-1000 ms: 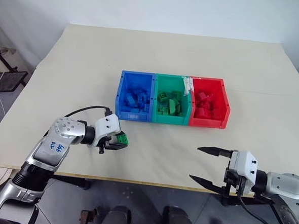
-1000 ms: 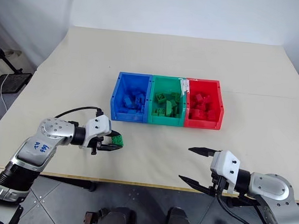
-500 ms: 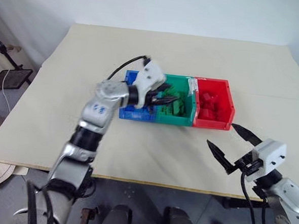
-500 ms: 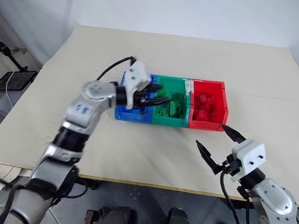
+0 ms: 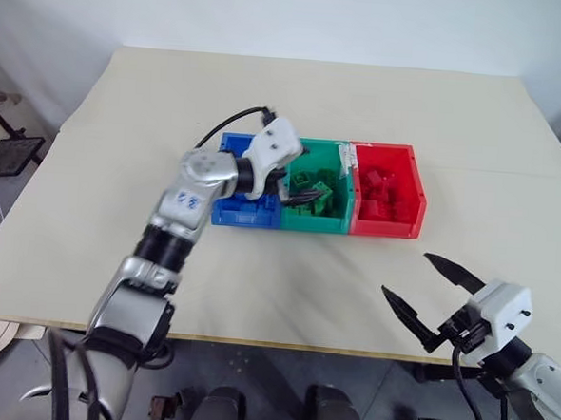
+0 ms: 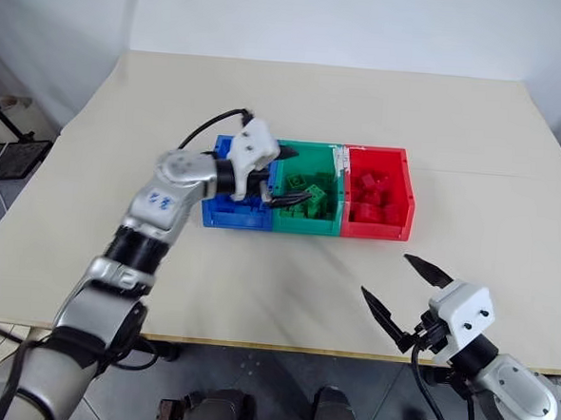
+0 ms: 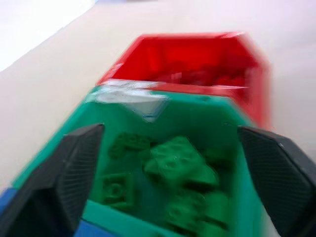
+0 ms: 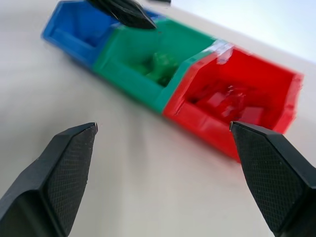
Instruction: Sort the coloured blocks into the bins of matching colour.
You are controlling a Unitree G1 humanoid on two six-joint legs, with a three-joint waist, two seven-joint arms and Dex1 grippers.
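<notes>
Left eye view: three bins (image 5: 384, 226); two grippers, left (image 5: 304, 186), right (image 5: 434, 296); block count unclear.

Even, bright, diffuse light falls on the matte beige table (image 5: 382, 111), with soft, faint shadows and no harsh glare. The head views are sharp. In the left wrist view the red plastic bin (image 7: 197, 54) and green plastic bin (image 7: 197, 123) smear with motion blur.

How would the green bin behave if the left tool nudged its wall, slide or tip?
Probably slide, not tip: the green bin is low and wide on the flat table. It sits wedged between the blue bin and red bin, so the row may shift together. Its load of green blocks adds little weight, likely.
</notes>
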